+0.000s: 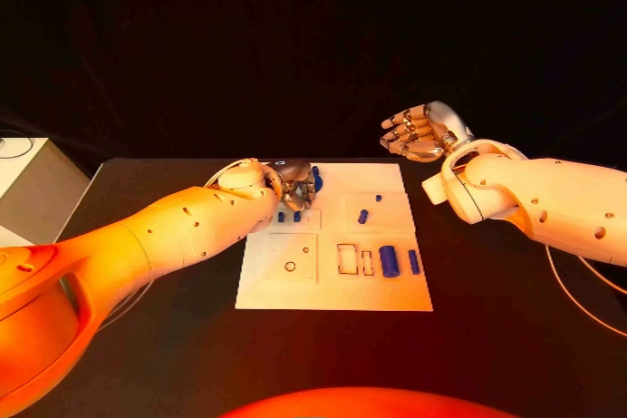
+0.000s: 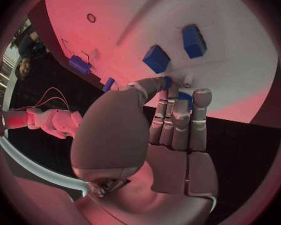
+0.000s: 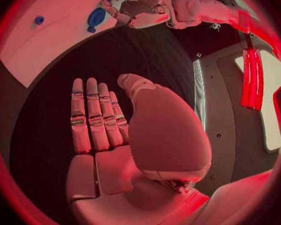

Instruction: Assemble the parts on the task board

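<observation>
From the head view, the white task board [image 1: 334,291] lies flat in the middle of the black surface [image 1: 496,345], and several blue parts sit on it: a large cylinder lying on its side with a thinner blue bar [image 1: 414,261] just beside it near the board's right edge, a small blue piece [image 1: 362,217] further up the middle, and two short blue blocks [image 1: 289,217] close to the left hand. The left hand [image 1: 295,184] is over the board's far left corner, fingers curled down toward a blue part [image 1: 315,175] at the board's far edge; whether it grips that part cannot be told here. The right hand [image 1: 420,132] is raised off the surface beyond the board's far right corner, fingers nearly straight with nothing in them. In the left wrist view, the left hand [image 2: 172,120] has its fingers side by side and bent toward the board, with a blue part [image 2: 185,98] just past the fingertips; two blue blocks [image 2: 157,59] stand on the board nearby; contact is unclear. In the right wrist view, the right hand [image 3: 100,117] has its fingers straight and close together, holding nothing, above the dark surface.
</observation>
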Controlling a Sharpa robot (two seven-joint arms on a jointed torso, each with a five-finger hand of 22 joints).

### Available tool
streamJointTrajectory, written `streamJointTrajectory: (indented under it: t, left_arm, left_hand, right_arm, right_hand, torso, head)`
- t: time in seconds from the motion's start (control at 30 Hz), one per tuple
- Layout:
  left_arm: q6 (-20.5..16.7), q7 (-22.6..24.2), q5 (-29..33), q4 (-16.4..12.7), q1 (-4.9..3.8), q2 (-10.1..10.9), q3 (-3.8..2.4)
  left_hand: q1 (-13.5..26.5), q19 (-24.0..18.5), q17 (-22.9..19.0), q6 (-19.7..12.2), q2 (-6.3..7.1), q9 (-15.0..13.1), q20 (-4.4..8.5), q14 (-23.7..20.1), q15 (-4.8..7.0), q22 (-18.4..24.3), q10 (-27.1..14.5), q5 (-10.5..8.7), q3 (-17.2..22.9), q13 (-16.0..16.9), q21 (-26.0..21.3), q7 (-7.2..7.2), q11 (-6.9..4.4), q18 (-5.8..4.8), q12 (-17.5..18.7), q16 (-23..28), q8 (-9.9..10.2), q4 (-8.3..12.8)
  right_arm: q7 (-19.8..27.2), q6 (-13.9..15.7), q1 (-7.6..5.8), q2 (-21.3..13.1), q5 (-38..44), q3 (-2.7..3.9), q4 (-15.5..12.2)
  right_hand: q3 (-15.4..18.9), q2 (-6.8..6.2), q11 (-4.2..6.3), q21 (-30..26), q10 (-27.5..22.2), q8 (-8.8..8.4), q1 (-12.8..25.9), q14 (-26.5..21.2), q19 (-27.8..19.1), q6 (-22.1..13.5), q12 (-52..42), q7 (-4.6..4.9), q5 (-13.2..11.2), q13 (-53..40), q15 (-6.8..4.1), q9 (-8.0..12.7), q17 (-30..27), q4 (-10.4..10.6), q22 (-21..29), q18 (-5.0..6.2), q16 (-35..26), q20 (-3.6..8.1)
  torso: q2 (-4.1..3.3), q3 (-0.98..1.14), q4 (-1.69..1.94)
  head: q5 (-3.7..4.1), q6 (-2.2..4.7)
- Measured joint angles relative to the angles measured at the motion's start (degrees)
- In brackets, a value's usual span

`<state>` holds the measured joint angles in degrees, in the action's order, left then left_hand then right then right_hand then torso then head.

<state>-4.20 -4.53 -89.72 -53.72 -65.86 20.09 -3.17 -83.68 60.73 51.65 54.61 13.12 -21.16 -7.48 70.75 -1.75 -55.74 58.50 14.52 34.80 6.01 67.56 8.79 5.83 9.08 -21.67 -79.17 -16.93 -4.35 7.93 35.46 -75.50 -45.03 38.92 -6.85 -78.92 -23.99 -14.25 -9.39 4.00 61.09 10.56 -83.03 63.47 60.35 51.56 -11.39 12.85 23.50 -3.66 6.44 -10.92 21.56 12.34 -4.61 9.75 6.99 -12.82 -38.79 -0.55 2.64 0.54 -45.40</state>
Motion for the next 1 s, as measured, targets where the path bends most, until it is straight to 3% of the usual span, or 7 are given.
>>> streamJointTrajectory:
  t: [0.17, 0.4, 0.47, 0.53, 0.83, 1.0]
  left_arm:
    - [0.24, -0.25, 0.06, 0.04, -0.09, -0.04, 0.04]
    - [-0.05, -0.27, 0.09, 0.04, -0.12, -0.07, 0.12]
    - [-0.29, -0.18, 0.11, 0.02, -0.10, -0.07, 0.17]
    - [-0.59, -0.10, 0.12, 0.01, -0.06, -0.07, 0.19]
    - [-3.54, 0.98, 1.10, -0.79, 0.12, 0.72, 0.29]
    - [-5.30, 2.00, 2.59, -2.41, 0.15, 1.90, -0.05]
  left_hand:
    - [0.00, 0.00, -0.39, -0.23, 0.00, 0.00, 0.00, 0.13, -0.13, -0.41, 0.70, 0.00, 0.55, -0.34, 0.63, 0.23, 0.21, 0.00, 1.34, 0.00, 0.34, 0.55]
    - [0.23, 2.05, 1.71, 1.31, -0.40, -0.41, 0.19, 2.04, 0.20, -2.98, 3.71, -0.07, 1.39, -0.18, 2.62, 0.11, -0.39, 0.01, 2.21, -1.27, 0.34, 1.45]
    - [0.03, 2.66, 2.26, 1.86, -0.80, -0.60, 0.39, 2.69, 0.42, -3.66, 4.50, -0.11, 1.42, -0.16, 3.19, -0.03, -0.53, -0.74, 2.61, -1.56, 0.34, 2.09]
    - [-0.01, 3.20, 2.68, 2.13, -0.93, -0.68, 0.50, 3.10, 0.64, -4.35, 5.14, -0.18, 1.66, -0.15, 3.80, -0.09, -0.60, -0.75, 2.77, -1.71, 0.35, 2.34]
    - [-0.46, 4.51, 3.59, 2.86, -1.37, -0.89, 1.02, 4.13, 0.85, -6.14, 6.07, -0.35, 2.51, -0.13, 5.14, -0.19, -0.49, -0.73, 3.83, -1.94, 0.44, 3.50]
    - [-0.46, 4.51, 3.59, 2.85, -1.37, -0.89, 1.02, 4.33, 0.64, -6.14, 6.34, -0.35, 2.51, -0.13, 5.14, -0.19, -0.59, -0.74, 4.21, -1.94, 0.44, 3.50]
  right_arm:
    - [0.00, 0.00, 0.00, 0.00, 0.00, 0.00, -0.03]
    - [0.01, 0.00, 0.00, -0.01, 0.00, 0.00, -0.07]
    - [0.01, 0.00, 0.00, -0.01, 0.00, 0.00, -0.08]
    - [0.02, 0.00, 0.00, -0.01, 0.00, 0.00, -0.09]
    - [0.04, 0.01, -0.01, -0.03, 0.01, 0.00, -0.12]
    - [0.05, 0.01, -0.01, -0.10, 0.01, 0.00, -0.12]
  right_hand:
    - [0.00, 0.00, 0.00, 0.00, 0.00, 0.00, 0.00, 0.00, 0.00, -0.01, 0.00, -0.01, 0.00, 0.00, 0.00, 0.00, 0.00, 0.00, 0.00, 0.00, 0.00, 0.00]
    - [0.00, 0.00, 0.00, 0.00, 0.00, 0.00, 0.00, 0.00, 0.00, -0.08, 0.00, -0.08, 0.00, 0.00, 0.00, 0.00, 0.00, 0.00, 0.00, 0.00, 0.00, 0.00]
    - [0.00, 0.00, 0.00, 0.00, 0.00, 0.00, 0.00, 0.00, 0.00, -0.08, 0.00, -0.08, 0.00, 0.00, 0.00, 0.00, 0.00, 0.00, 0.00, 0.00, 0.00, 0.00]
    - [0.00, 0.00, 0.00, 0.00, 0.00, 0.00, 0.00, 0.00, 0.00, -0.08, 0.00, -0.08, 0.00, 0.00, 0.00, 0.00, 0.00, 0.00, 0.00, 0.00, 0.00, 0.00]
    - [-0.16, 0.00, 0.00, 0.00, 0.01, 0.00, 0.00, 0.00, 0.00, -0.08, 0.00, -0.08, 0.00, 0.00, 0.00, 0.03, 0.01, 0.16, 0.05, 0.00, 0.00, 0.00]
    - [-0.16, 0.00, -0.01, 0.00, 0.01, 0.00, 0.00, 0.00, 0.00, -0.08, 0.00, -0.08, 0.00, 0.00, 0.00, 0.05, 0.01, 0.16, 0.05, 0.00, 0.00, 0.00]
  torso:
    - [0.00, 0.00, 0.01]
    - [-0.02, -0.02, 0.02]
    - [-0.03, -0.02, 0.02]
    - [-0.03, -0.02, 0.01]
    - [-0.03, -0.02, 0.01]
    - [-0.03, -0.06, 0.01]
  head:
    - [0.04, 0.02]
    - [0.01, 0.12]
    - [0.00, 0.14]
    - [0.00, 0.15]
    - [-0.07, 0.36]
    - [-0.03, 0.55]
